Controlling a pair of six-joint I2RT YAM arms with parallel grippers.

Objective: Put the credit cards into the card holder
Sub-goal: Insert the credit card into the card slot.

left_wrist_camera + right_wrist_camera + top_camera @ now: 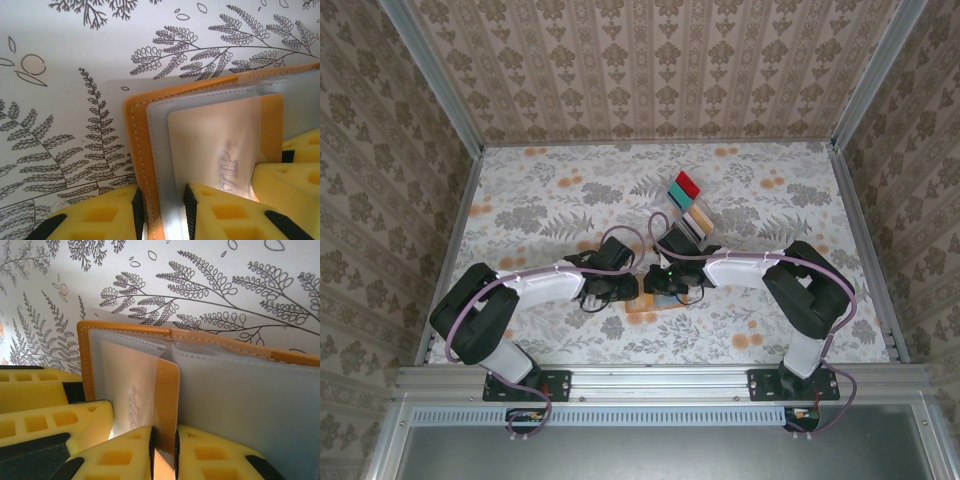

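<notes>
On the floral table (770,200) the card holder (645,303) lies open at frame centre, its orange edge between the fingers of my part-open left gripper (162,200), with the other credit cards (688,205) fanned just above. My right gripper (164,440) is part open at a beige-orange card (167,385) partway inside a clear sleeve; its embossed script is too blurred to read.

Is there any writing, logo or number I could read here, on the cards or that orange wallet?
Orange card, raised lettering seen through the clear pocket of the card holder: too blurred to read.
Loose cards farther back on the table, in the top view: too small to show any print.
No other writing can be made out.
</notes>
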